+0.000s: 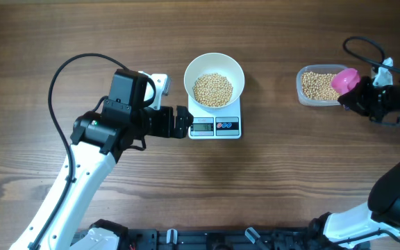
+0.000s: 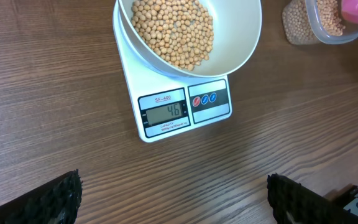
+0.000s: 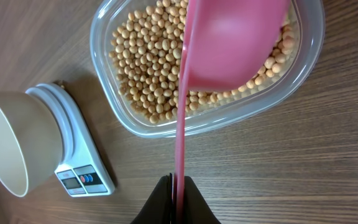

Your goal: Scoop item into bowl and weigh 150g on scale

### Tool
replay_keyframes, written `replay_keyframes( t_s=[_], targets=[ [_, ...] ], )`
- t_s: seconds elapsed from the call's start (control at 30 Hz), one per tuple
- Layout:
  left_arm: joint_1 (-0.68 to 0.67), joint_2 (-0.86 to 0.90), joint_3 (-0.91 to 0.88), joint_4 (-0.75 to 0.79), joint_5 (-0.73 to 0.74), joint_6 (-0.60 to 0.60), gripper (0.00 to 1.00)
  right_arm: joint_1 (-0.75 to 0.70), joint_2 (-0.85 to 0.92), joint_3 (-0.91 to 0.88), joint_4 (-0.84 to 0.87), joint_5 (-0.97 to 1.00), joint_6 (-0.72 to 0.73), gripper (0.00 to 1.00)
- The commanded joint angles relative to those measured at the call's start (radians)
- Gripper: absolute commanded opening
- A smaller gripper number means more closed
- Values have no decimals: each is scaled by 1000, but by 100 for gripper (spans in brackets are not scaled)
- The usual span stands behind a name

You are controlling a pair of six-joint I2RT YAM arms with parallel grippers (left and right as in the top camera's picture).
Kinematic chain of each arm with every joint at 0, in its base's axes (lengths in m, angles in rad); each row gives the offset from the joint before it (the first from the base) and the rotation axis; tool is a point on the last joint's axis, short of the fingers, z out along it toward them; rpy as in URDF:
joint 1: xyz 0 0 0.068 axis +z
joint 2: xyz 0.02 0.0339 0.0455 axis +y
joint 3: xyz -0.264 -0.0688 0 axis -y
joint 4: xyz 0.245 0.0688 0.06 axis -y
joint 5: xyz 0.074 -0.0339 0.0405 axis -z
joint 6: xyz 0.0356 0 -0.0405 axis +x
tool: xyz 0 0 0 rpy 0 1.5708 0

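Right gripper (image 3: 178,184) up close: jaws pressed together on the thin handle of the pink scoop (image 3: 229,43), with the scoop head out ahead over the soybeans (image 3: 145,68) in the clear tub (image 3: 241,115). I can't see into the scoop from here, so load unknown. Left gripper (image 2: 176,200): jaws spread wide, holding nothing, well above the counter (image 1: 290,180) just beside the front-left of the scale (image 2: 137,87). It doesn't touch the scale body. The white bowl (image 2: 244,43) sits on the scale with a layer of soybeans in it. The display (image 2: 165,112) reads what looks like 46, so I judge we're well short of target and need more scoops. Risks: tub and bowl are well apart, so a heaped or tilted scoop would shed beans onto the counter in transit. The handle is thin and pinched near its end, so it could twist in the jaws and dump early. A nudge from the left arm would corrupt the reading. Pouring the last scoops too fast would overshoot. From the right jaws, the tub beans are just ahead; bowl and scale sit off to the side, well apart.
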Motion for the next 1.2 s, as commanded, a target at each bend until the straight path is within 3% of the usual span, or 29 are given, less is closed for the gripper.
replay_keyframes(
  t_s=[0.0,0.53,0.67,1.17],
  targets=[
    [-3,3,-7,3,12,16,100,7,-25,19,8,18,-24,4],
    [-3,3,-7,3,12,16,100,7,-25,19,14,18,-23,8],
    [-3,3,-7,3,12,16,100,7,-25,19,15,18,-23,4],
    [-3,3,-7,3,12,16,100,7,-25,74,12,13,-37,4]
  ],
)
